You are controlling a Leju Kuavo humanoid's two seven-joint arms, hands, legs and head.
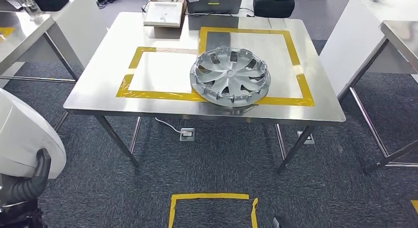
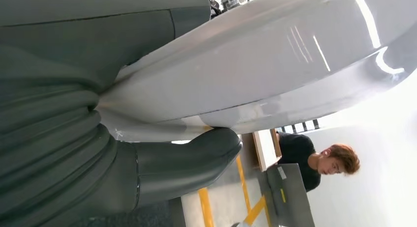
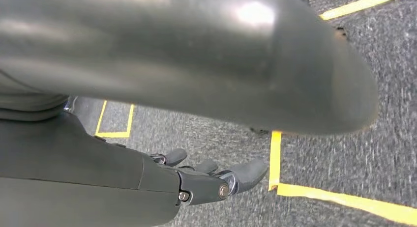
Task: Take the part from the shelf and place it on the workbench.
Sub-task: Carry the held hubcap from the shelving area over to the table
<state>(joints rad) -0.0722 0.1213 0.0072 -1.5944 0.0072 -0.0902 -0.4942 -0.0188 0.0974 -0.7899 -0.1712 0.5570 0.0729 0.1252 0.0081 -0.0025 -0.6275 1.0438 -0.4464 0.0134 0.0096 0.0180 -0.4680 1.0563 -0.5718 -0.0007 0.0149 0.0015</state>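
A glossy white curved part (image 1: 24, 134) hangs at the lower left of the head view, low beside my body and short of the workbench (image 1: 98, 92). My left hand (image 1: 27, 186) grips its lower edge with dark fingers. In the left wrist view the same white part (image 2: 275, 65) lies close, with my left hand (image 2: 74, 138) on it and its thick thumb pressed under the edge. My right hand (image 3: 216, 175) hangs over the grey carpet, fingers stretched out, holding nothing.
A silver hubcap (image 1: 230, 76) lies on the workbench, across yellow tape rectangles (image 1: 130, 72). A cardboard box (image 1: 165, 13) sits at the far edge. Metal tables stand left (image 1: 19, 38) and right (image 1: 401, 33). A yellow tape square (image 1: 212, 198) marks the floor. A person (image 2: 314, 158) sits nearby.
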